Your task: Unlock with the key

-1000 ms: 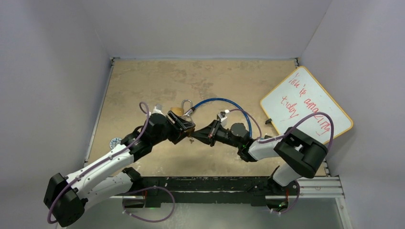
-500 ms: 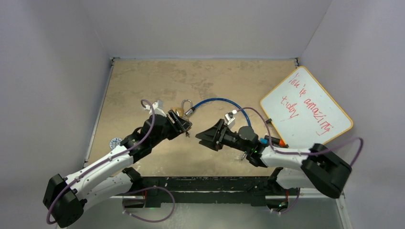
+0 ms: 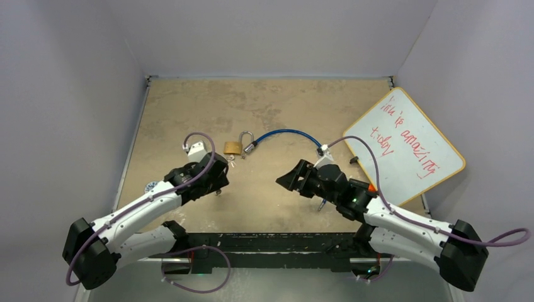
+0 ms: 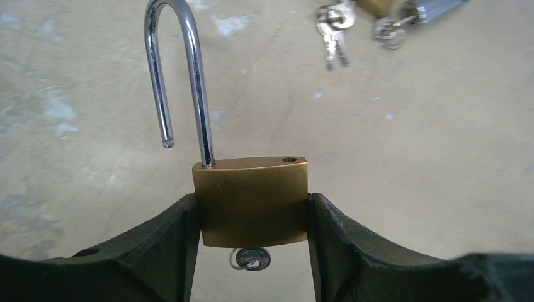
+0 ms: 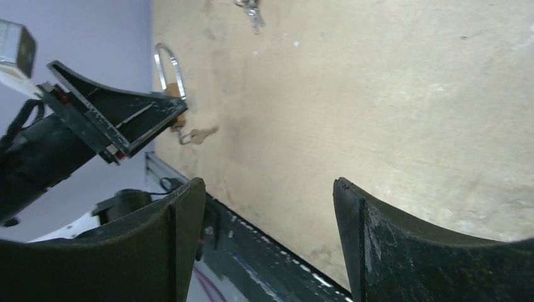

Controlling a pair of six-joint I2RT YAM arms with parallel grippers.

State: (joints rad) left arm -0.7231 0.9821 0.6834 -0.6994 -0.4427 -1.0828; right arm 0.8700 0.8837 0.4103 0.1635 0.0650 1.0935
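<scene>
- My left claw (image 4: 253,217) is clamping the brass padlock (image 4: 250,189) by its two sides, low in the centre of the left wrist view.
- The shackle (image 4: 186,75) is standing open above the body, with its short leg hanging free.
- The key (image 4: 250,258) is sitting in the lock's underside, showing between my fingers.
- My right claw (image 5: 267,184) is gaping wide and gripping nothing, well apart from the left one, at the centre right of the top view.
- Spare keys (image 4: 332,28) are lying on the table (image 4: 441,157) at the top of the left wrist view, near a second padlock (image 3: 232,148).
- A blue cable (image 3: 286,133) is arcing rightward from beside that lock, and a whiteboard (image 3: 403,141) is lying at the right edge.
</scene>
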